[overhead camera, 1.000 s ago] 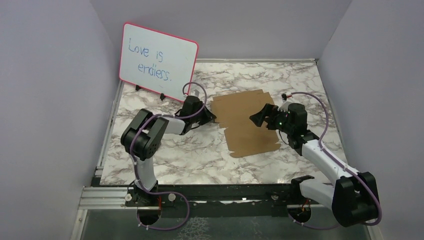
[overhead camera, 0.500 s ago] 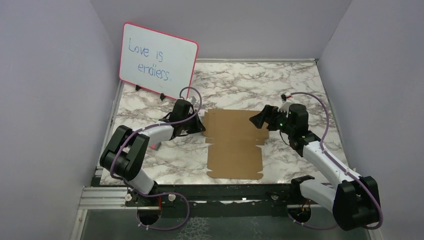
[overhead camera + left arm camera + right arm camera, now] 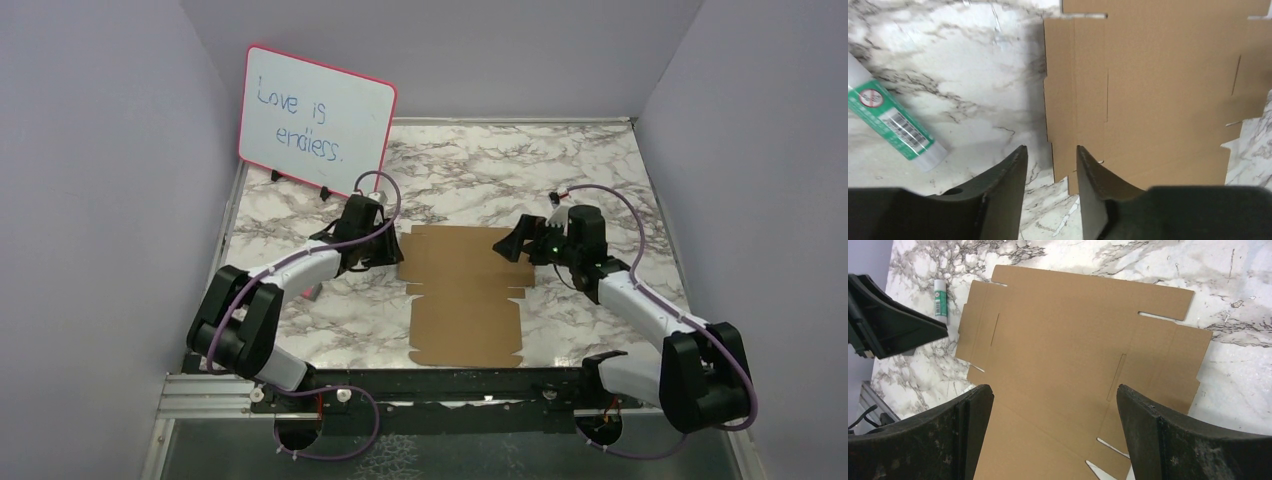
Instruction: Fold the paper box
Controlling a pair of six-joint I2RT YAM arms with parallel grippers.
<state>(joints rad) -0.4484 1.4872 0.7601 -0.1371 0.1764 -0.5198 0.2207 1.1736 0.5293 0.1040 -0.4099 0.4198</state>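
The paper box point(image 3: 463, 300) is a flat brown die-cut sheet with notched flaps, lying on the marble table between the two arms. My left gripper point(image 3: 397, 250) sits at the sheet's far left edge. In the left wrist view the left gripper point(image 3: 1049, 152) is partly open, with the sheet's edge point(image 3: 1148, 90) lying flat just beyond the fingertips and nothing pinched between them. My right gripper point(image 3: 510, 245) hovers over the sheet's far right corner. The right wrist view shows the right gripper point(image 3: 1053, 390) wide open above the cardboard point(image 3: 1063, 340), holding nothing.
A green-and-white tube point(image 3: 895, 125) lies on the marble left of the sheet, also seen as the tube point(image 3: 940, 300). A pink-framed whiteboard point(image 3: 315, 120) stands at the back left. Grey walls close in three sides of the table point(image 3: 560, 170).
The sheet has swung round and slid left and toward the near edge, now lying square. My left gripper, shut on its edge before, has opened and let go. The right gripper shifted slightly left, still open.
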